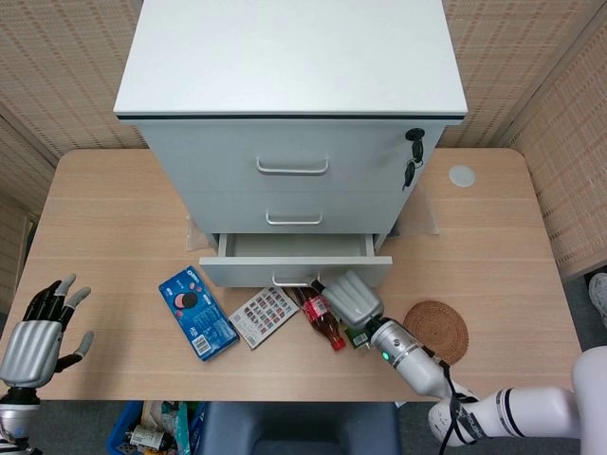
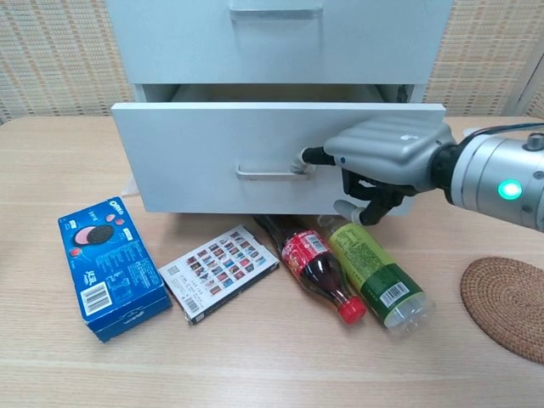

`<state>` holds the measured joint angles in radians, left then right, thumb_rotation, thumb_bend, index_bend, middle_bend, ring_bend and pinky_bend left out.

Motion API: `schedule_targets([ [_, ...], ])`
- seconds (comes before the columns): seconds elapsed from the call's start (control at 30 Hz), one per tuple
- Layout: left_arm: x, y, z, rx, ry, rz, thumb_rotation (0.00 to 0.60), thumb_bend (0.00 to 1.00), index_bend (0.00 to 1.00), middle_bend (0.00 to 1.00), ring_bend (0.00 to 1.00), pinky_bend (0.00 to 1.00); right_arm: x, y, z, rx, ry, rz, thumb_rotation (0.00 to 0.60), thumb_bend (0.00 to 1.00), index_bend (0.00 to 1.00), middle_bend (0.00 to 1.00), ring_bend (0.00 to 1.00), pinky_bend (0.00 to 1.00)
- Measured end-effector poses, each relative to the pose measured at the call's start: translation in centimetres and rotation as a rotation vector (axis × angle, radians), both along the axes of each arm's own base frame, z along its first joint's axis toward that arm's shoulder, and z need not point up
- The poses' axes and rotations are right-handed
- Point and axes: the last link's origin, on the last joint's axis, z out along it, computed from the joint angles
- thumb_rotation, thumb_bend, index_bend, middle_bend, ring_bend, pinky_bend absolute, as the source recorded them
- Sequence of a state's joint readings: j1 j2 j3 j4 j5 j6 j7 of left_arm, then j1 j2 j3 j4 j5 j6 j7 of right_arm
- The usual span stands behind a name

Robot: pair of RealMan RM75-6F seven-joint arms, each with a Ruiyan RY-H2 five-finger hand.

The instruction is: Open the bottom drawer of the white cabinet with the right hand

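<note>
The white cabinet stands at the back of the table. Its bottom drawer is pulled partway out, and the inside looks bare from the head view. My right hand is at the right end of the drawer handle, one finger hooked behind it and the rest curled under the palm. In the head view that right hand sits just in front of the drawer front. My left hand hovers at the table's near left corner, fingers spread, holding nothing.
A cola bottle and a green bottle lie right below the drawer front, under my right hand. A blue Oreo box and a card pack lie to the left. A woven coaster sits right. Keys hang from the top drawer lock.
</note>
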<state>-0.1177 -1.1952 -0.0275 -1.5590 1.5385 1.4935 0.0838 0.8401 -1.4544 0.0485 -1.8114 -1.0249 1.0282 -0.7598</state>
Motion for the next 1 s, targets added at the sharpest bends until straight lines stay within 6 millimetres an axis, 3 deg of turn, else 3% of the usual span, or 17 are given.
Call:
schedule_targets([
  [1.0,-0.3,-0.4,0.1,0.007,-0.004,0.001,0.6,0.36,0.16,0.04,0.04,0.11,-0.4,5.2,1.4,0.047,0.039,0.043,0.6,0.48,0.15,0.92,0.98,0.86],
])
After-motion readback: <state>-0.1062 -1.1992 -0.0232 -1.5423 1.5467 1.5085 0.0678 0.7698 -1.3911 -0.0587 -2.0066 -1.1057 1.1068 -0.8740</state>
